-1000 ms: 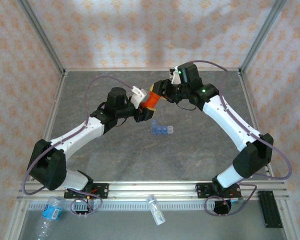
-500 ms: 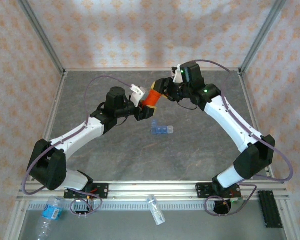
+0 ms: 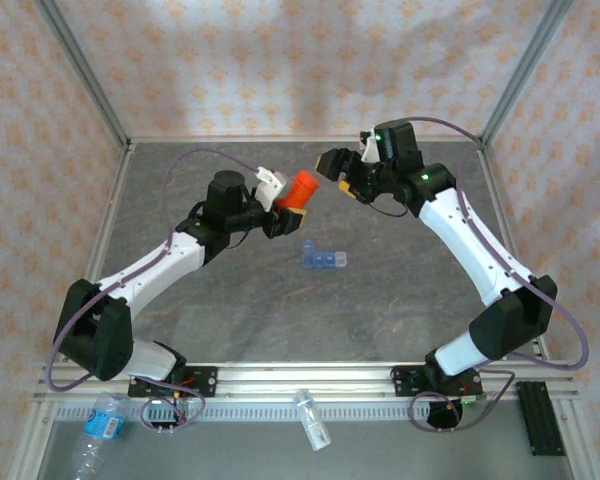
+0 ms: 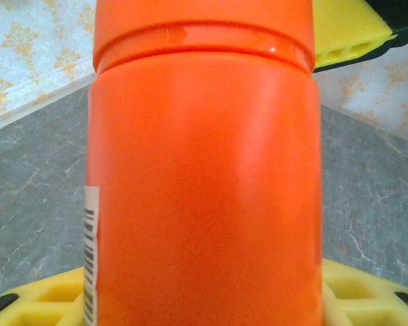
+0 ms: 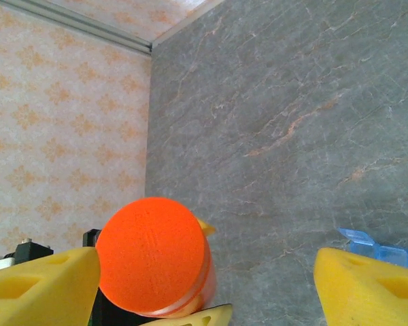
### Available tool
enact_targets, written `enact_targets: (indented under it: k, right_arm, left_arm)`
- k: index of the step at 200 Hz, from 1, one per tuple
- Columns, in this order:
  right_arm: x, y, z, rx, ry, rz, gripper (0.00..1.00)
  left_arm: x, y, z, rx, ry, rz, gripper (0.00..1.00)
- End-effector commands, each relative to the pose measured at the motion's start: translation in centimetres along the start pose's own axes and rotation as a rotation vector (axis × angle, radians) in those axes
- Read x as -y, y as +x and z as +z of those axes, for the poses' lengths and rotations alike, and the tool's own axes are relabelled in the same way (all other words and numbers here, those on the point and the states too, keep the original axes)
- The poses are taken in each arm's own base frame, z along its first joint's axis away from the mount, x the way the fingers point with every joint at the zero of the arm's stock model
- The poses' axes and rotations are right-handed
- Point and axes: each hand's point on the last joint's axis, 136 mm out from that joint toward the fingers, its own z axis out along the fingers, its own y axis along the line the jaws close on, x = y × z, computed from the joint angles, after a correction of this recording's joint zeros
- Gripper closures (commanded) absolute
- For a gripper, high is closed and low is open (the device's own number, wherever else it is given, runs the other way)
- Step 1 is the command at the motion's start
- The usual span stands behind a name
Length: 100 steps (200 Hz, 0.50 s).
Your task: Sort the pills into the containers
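Grey stone-look surface sat inside walls of flowery paper. Off its near left edge lay a clear water bottle.

On the left, the left gripper pinched the orange vial around its middle and held it up off the surface, tipped on its side. In the left wrist view the vial's body sat snug between the yellow pads. The round cap looked to be on, and it faced the other arm.

Just near of the vial, on the surface, lay the containers, a small blue strip of little boxes. I could not tell if their lids were up.

On the right, the right gripper hung close to the cap end, not touching it. Its yellow fingers were spread wide with nothing held.

The job in hand seemed to be getting the cap off. To do it well, the right gripper should line up straight with the cap, slide over it evenly, then squeeze and turn. The left gripper should hold tight so the vial does not spin or slip. Once the cap is off, the vial's mouth should point up until it is over the blue strip, or pills could spill.
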Motion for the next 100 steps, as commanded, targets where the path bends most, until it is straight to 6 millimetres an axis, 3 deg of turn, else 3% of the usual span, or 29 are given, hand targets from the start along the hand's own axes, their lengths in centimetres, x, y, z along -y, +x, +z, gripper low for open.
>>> enact_targets:
  k: [1,59,100]
  right_arm:
    - [-2.0,0.0,-0.7,0.004,-0.044,-0.022,0.18]
    - [-3.5,0.8,1.3,-0.039,-0.055,-0.050,0.17]
    - [-3.7,1.4,2.4,-0.067,-0.053,-0.057,0.23]
  left_arm:
    - [0.2,-2.3,-0.9,0.054,-0.009,0.062,1.00]
    - [0.5,-2.6,-1.0,0.053,0.008,0.066,1.00]
    - [0.6,-2.7,-0.9,0.055,0.010,0.065,1.00]
